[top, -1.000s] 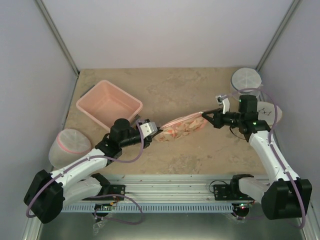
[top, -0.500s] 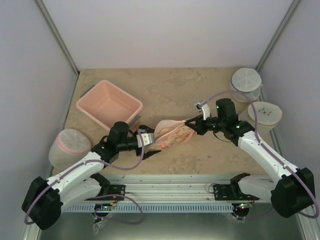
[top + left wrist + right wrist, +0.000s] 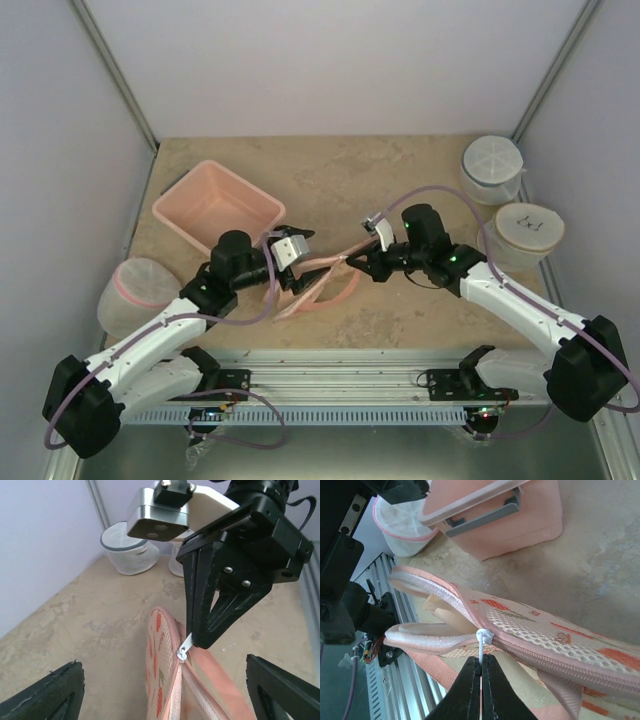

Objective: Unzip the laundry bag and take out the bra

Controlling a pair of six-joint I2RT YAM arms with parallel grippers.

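Observation:
The laundry bag (image 3: pixel 322 288) lies at the table's middle, its zip partly undone and the mouth gaping. My right gripper (image 3: pixel 352 263) is shut on the white zipper pull (image 3: pixel 481 647), its tips (image 3: pixel 481 669) pinching the tab just below the slider. Through the gap, a peach padded piece of the bra (image 3: pixel 445 612) shows inside the bag (image 3: pixel 545 630). My left gripper (image 3: pixel 302 276) stands open at the bag's left end, one finger to each side of the bag (image 3: pixel 161 665) and touching nothing. In the left wrist view the right gripper (image 3: pixel 200 640) holds the pull (image 3: pixel 186 647).
A pink tub (image 3: pixel 218 207) sits at the back left, close behind my left wrist. Round white mesh containers stand at the left edge (image 3: pixel 140 290) and at the right rear (image 3: pixel 492 168) (image 3: pixel 522 232). The metal rail (image 3: pixel 340 385) runs along the near edge.
My right gripper has moved left, carrying the zipper pull and the bag with it. My left gripper has let go of the bag's left end and opened wide.

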